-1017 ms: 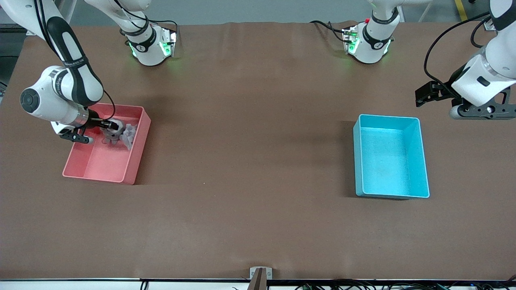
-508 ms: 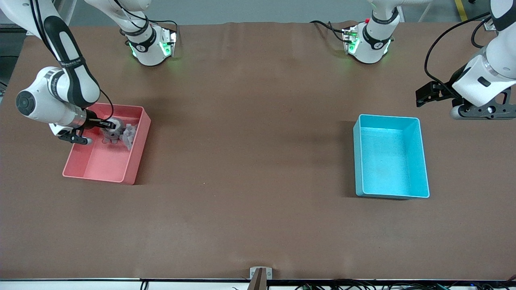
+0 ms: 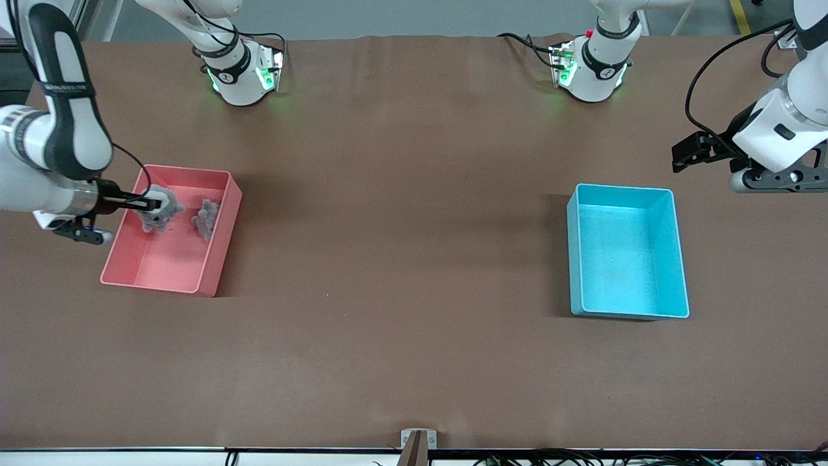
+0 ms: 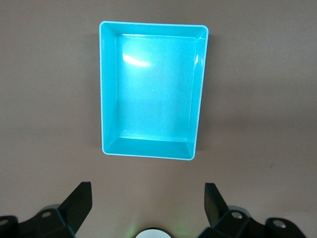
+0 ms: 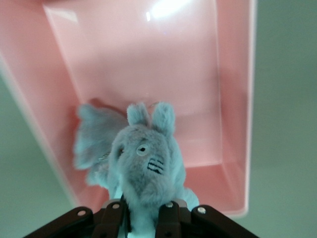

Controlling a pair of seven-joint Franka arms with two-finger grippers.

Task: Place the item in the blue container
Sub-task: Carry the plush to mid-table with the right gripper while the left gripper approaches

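Observation:
My right gripper [image 3: 155, 206] is shut on a grey plush animal [image 3: 159, 215] and holds it up over the pink bin [image 3: 162, 285]. In the right wrist view the toy [image 5: 148, 163] faces the camera, pinched at its base between the right gripper's [image 5: 143, 214] fingers. A second grey plush [image 3: 206, 220] lies in the pink bin against its wall; the same second plush [image 5: 94, 134] shows beside the held toy. The blue container [image 3: 624, 252] stands empty toward the left arm's end of the table. My left gripper [image 3: 687, 153] waits open above the table beside it; the left gripper [image 4: 147, 191] frames the blue container [image 4: 153, 89].
The two arm bases [image 3: 239, 71] [image 3: 592, 68] stand along the table edge farthest from the front camera. Brown tabletop [image 3: 401, 226] stretches between the pink bin and the blue container.
The right gripper has closed on the plush and lifted it away from the second plush, shifting toward the right arm's end of the table. The left arm has barely moved.

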